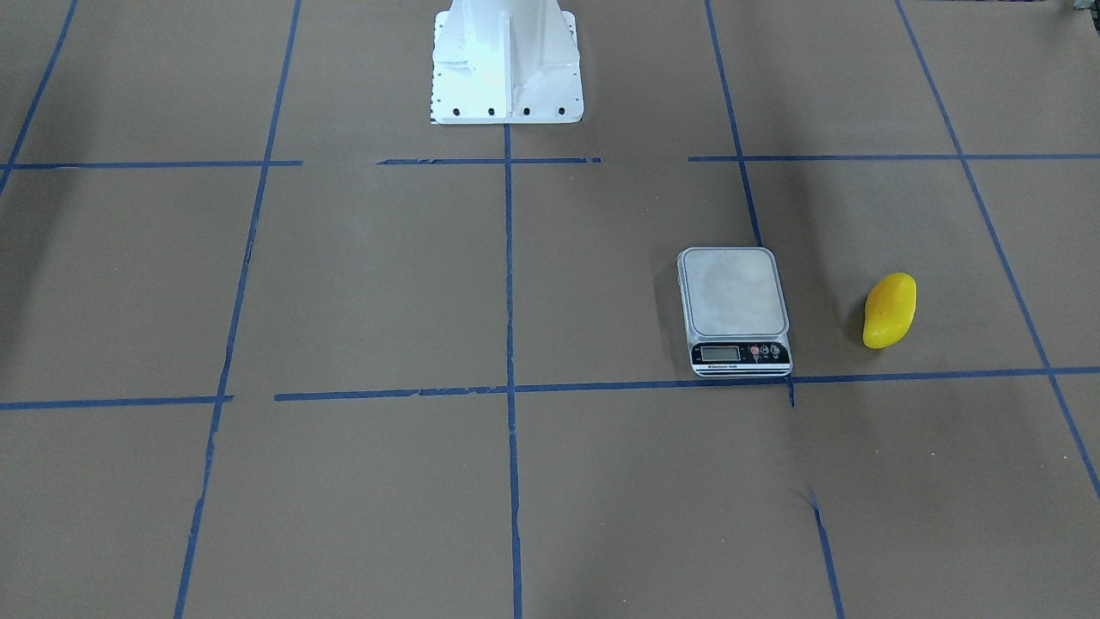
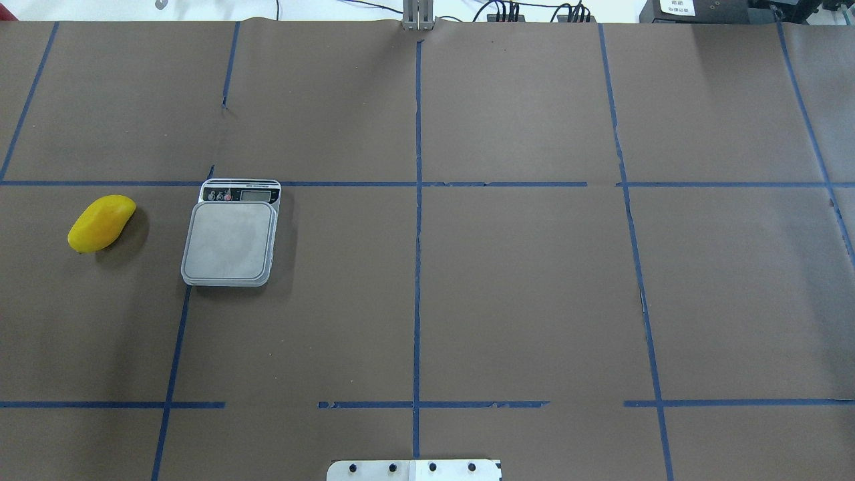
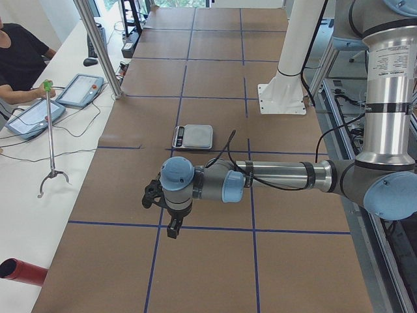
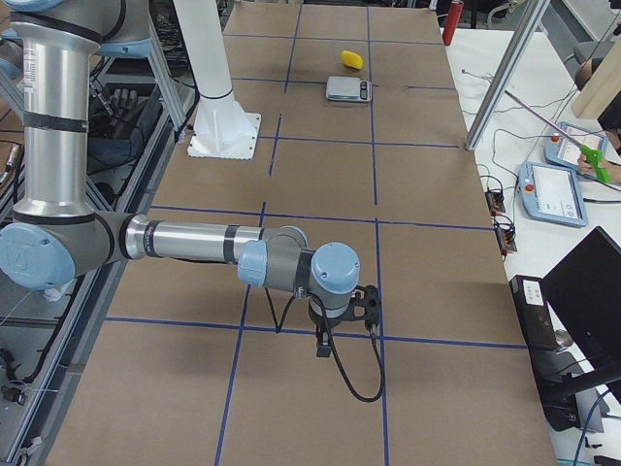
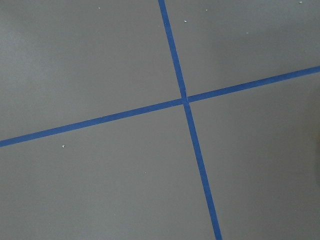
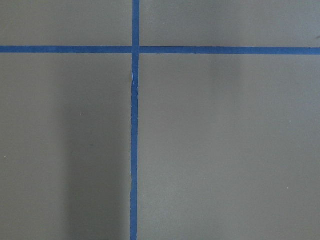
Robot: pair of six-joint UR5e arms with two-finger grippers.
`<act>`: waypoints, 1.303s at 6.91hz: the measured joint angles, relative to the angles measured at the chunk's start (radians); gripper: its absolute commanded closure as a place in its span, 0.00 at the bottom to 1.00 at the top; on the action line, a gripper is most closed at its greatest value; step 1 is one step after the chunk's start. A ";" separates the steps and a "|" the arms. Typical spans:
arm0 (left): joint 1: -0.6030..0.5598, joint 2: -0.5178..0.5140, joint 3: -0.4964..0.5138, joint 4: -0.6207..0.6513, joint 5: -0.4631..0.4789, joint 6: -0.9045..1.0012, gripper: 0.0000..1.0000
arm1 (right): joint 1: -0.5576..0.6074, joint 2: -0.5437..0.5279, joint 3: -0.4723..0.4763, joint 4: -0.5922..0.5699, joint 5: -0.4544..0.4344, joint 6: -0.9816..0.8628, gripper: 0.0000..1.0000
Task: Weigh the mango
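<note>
Mango (image 2: pixel 101 223) lies on its side on the brown table (image 2: pixel 534 300), on the robot's left, near the scale (image 2: pixel 229 240) but not touching it, on the side away from table centre. Scale platform is bare, so weighing not started. Left gripper (image 3: pixel 152 195) hangs over a crossing of the blue tape lines (image 5: pixel 186 98), on the left-end side of the scale and nearer the robot. Right gripper (image 4: pixel 366 307) is far off at the other end of the table. Neither shows in anything but the side views, so can't tell how far either pair of fingers is spread, and nothing seen in them. Mango looks small, smooth and rounded: likely light and fairly firm, the skin probably slick, and it could roll or squirt out of a pinch. Best guess is to grip across the short width at the fat middle, fingers square to the long axis, with moderate squeeze. Left arm is the closer one. Scale has a small display and buttons on its far strip; print under the display and the readout are too small to read. No other labels legible.
</note>
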 measured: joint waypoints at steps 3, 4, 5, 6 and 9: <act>0.001 -0.018 -0.013 -0.008 -0.008 0.005 0.00 | 0.000 0.000 0.000 0.000 0.000 0.000 0.00; 0.003 -0.033 -0.034 -0.020 -0.006 0.003 0.00 | 0.000 0.000 0.000 0.000 0.000 0.000 0.00; 0.009 -0.053 -0.068 -0.044 0.008 0.002 0.00 | 0.000 0.000 -0.001 0.000 0.000 0.000 0.00; 0.029 -0.073 -0.111 -0.064 0.035 -0.017 0.00 | 0.000 0.000 -0.001 0.000 0.000 -0.001 0.00; 0.247 -0.086 -0.239 -0.083 0.112 -0.313 0.00 | 0.000 0.000 0.000 0.000 0.000 -0.001 0.00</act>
